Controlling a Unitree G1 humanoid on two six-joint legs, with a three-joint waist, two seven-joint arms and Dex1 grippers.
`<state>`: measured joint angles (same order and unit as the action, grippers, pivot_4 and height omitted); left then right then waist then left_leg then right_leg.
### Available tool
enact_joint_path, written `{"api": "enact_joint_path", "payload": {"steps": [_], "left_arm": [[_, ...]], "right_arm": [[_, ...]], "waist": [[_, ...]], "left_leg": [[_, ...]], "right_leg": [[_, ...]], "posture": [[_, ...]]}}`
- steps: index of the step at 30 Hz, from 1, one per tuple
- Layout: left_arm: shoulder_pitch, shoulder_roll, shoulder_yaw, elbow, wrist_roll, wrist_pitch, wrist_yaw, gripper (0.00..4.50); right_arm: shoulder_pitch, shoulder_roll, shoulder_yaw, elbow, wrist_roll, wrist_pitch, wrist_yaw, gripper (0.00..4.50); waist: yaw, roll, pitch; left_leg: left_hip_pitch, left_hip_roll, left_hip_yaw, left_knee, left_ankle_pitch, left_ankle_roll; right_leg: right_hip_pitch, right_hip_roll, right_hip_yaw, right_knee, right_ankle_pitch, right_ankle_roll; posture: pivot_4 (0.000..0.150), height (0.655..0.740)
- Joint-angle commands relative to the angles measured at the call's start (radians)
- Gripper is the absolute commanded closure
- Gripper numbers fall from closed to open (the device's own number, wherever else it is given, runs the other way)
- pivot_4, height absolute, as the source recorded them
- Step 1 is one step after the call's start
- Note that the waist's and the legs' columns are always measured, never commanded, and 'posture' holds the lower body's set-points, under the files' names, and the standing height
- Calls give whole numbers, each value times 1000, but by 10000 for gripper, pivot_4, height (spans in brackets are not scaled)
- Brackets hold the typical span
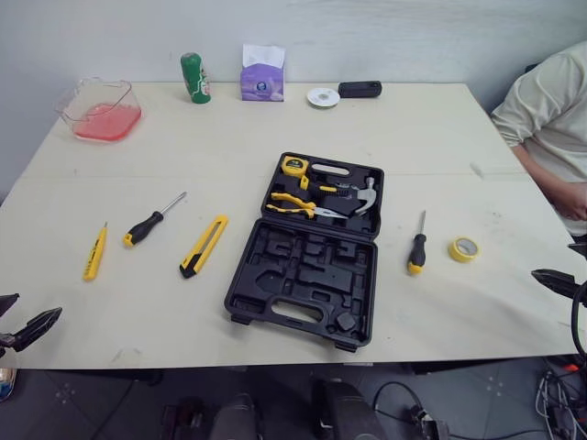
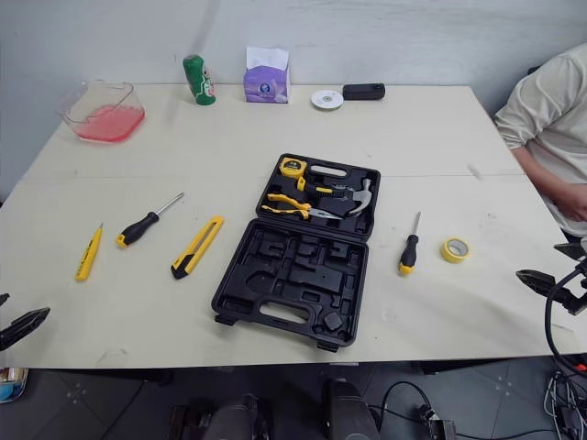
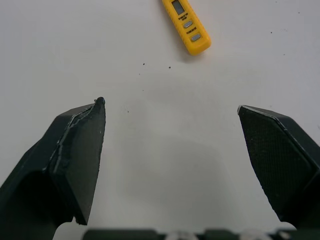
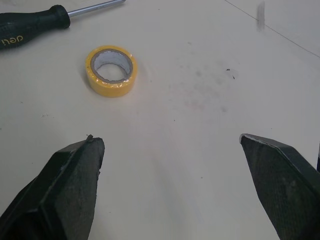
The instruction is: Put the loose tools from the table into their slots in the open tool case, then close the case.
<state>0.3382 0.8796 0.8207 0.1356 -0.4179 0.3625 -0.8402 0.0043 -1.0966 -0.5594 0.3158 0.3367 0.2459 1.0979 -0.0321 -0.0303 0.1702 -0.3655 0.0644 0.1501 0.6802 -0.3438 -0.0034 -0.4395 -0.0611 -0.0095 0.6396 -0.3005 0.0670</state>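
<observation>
The black tool case [image 1: 307,266] lies open at the table's middle; its far half holds a tape measure, pliers and a hammer [image 1: 365,195]. To its left lie a yellow utility knife [image 1: 204,246], a black-and-yellow screwdriver [image 1: 151,220] and a yellow tester pen [image 1: 94,252]. On its right are a small screwdriver [image 1: 418,246] and a yellow tape roll [image 1: 463,248]. My left gripper [image 3: 170,104] hangs open at the near left edge, short of the tester pen [image 3: 186,25]. My right gripper [image 4: 167,136] is open at the near right edge, close to the tape roll [image 4: 111,71].
Along the far edge stand a clear tub with pink contents [image 1: 99,110], a green can [image 1: 194,78], a purple tissue pack [image 1: 262,78], a white disc [image 1: 323,97] and a black device [image 1: 359,89]. A person's sleeve [image 1: 550,119] reaches in at the right.
</observation>
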Motion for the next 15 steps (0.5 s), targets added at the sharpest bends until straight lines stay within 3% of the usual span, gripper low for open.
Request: {"api": "enact_joint_path", "payload": {"steps": [1,15], "left_arm": [[2,13,12,13,10,3,8,578],[-46,19,-19,-32,-11,83,9,578]], "right_arm": [[-4,-34,-30,-31,-1,4,-6,0],[12,-13,-45,-79,1,24,-52,0]], "waist": [[0,0,0],[1,0,0]], "left_leg": [[0,0,0,0,0,0],[0,0,0,1,0,0]], "right_leg": [[0,0,0,0,0,0],[0,0,0,1,0,0]], "posture": [[1500,7400],[1500,7400]]}}
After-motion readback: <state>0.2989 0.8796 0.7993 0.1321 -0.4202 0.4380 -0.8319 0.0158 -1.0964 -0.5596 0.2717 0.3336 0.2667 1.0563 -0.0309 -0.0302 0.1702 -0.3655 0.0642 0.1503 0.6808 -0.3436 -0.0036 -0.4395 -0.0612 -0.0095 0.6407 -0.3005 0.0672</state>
